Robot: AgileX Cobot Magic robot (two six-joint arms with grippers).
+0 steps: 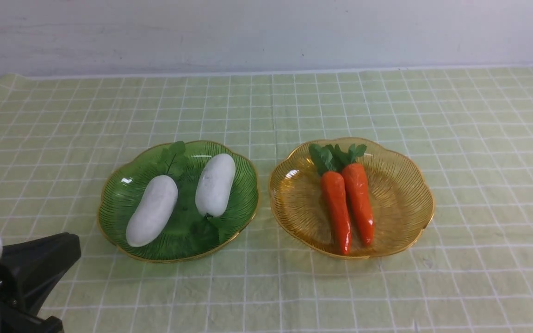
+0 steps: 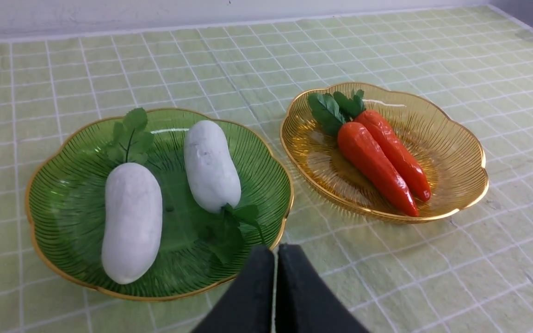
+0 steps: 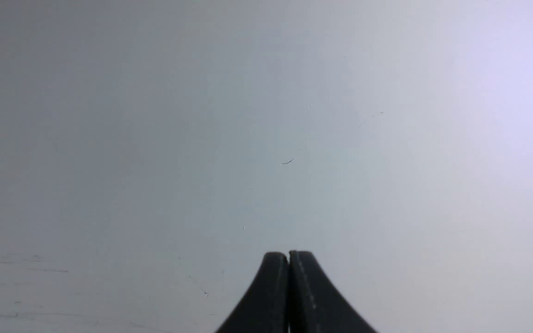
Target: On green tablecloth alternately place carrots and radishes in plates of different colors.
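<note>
The left gripper (image 2: 275, 252) hung well above the table at the near left, its fingers pressed together and empty, pointing toward the plates. The right gripper (image 3: 288, 255), also closed, faced a blank grey surface (image 3: 155, 138). On the green tablecloth (image 1: 479, 138), the green plate (image 1: 118, 194) held both radishes (image 1: 152, 210). Just beside it, the amber plate (image 1: 400, 185) held both carrots (image 1: 358, 203).

Two radishes (image 1: 152, 210), two carrots (image 1: 336, 210), two plates (image 1: 117, 203).
</note>
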